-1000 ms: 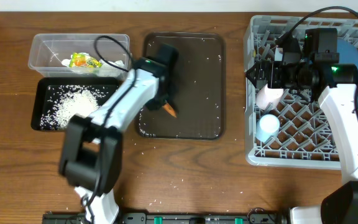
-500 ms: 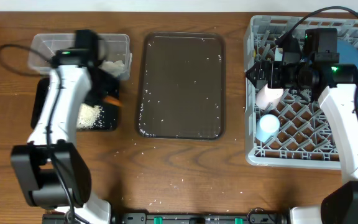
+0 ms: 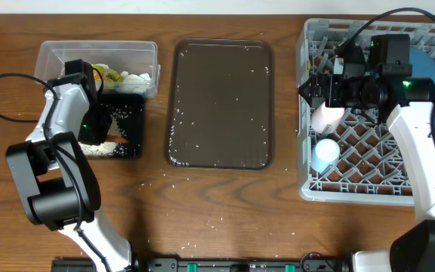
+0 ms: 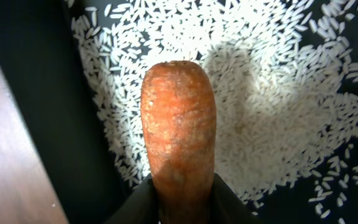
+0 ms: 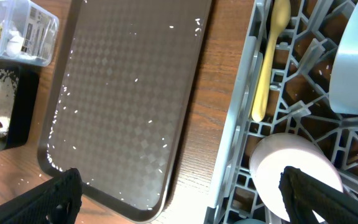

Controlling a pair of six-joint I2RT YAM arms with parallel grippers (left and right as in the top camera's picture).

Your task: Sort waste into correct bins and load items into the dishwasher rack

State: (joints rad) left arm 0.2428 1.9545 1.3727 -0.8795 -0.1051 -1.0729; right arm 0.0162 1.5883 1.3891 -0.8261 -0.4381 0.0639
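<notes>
Wood table point(image 3: 225, 204), sorting job. My left gripper point(image 4: 179, 196) is pinched narrow on the butt of the orange stick point(image 4: 178, 124), low over the rice point(image 4: 278, 124) in the black tray point(image 3: 133, 121). Step looks like the food-waste drop. Next: open, let it fall on the rice, lift straight up. Clear tub point(image 3: 51, 53) sits just behind with the wrapper point(image 3: 112, 74) and paper scraps point(image 3: 138, 78), so don't swing that way. Brown serving tray point(image 3: 221, 98) carries stray grains, probably awkward for two fingers. Far side: my right gripper point(image 5: 180, 177) gapes wide and empty over the rack point(image 3: 353, 174), by the pink cup point(image 5: 297, 171) and yellow spoon point(image 5: 269, 56).
</notes>
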